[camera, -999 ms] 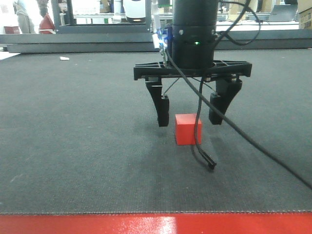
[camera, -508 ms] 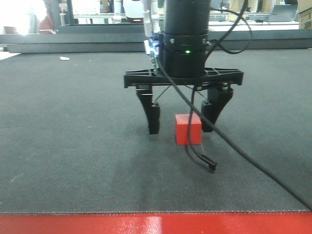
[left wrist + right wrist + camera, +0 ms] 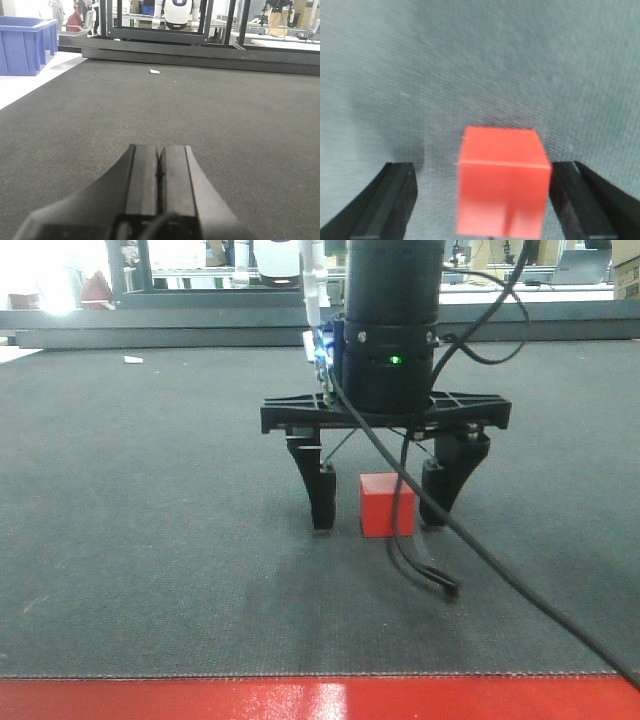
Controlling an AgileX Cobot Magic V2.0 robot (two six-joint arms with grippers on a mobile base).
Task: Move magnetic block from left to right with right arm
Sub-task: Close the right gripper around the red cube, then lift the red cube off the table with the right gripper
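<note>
The magnetic block [image 3: 385, 505] is a small red cube resting on the dark mat. My right gripper [image 3: 378, 518] is open and stands over it, one black finger on each side, tips near the mat. In the right wrist view the block [image 3: 502, 185] sits between the fingers [image 3: 392, 200], close against the right-hand one, with a gap on the left. My left gripper [image 3: 160, 150] is shut with nothing in it, well above bare mat, and the block does not show in its view.
A black cable hangs from the right arm, its plug [image 3: 445, 585] lying on the mat just in front of the block. A red strip [image 3: 320, 700] borders the near edge. A blue bin [image 3: 25, 45], a white scrap [image 3: 154, 71] and a metal frame [image 3: 160, 37] lie farther off.
The right gripper has come down and shifted slightly left, so its open fingers now straddle the block. The block has stayed where it was.
</note>
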